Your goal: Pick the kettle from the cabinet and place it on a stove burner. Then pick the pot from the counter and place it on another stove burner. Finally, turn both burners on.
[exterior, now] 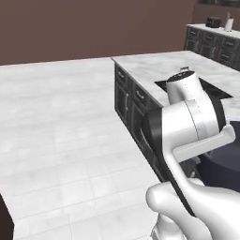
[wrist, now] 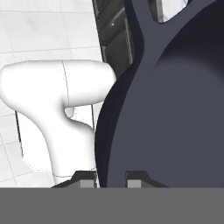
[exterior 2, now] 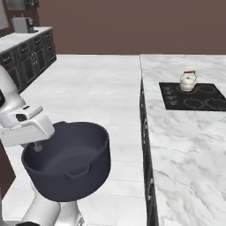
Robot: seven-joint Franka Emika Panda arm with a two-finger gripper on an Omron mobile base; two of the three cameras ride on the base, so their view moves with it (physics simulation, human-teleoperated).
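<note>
The gripper (wrist: 110, 181) pinches the rim of the dark pot (exterior 2: 70, 165), one finger on each side of the wall, and holds it up in the air beside the counter (exterior 2: 185, 145), over the pale floor (exterior 2: 92, 88). The kettle (exterior 2: 188, 81) sits upright on a back burner of the black cooktop (exterior 2: 207, 103), well apart from the pot.
</note>
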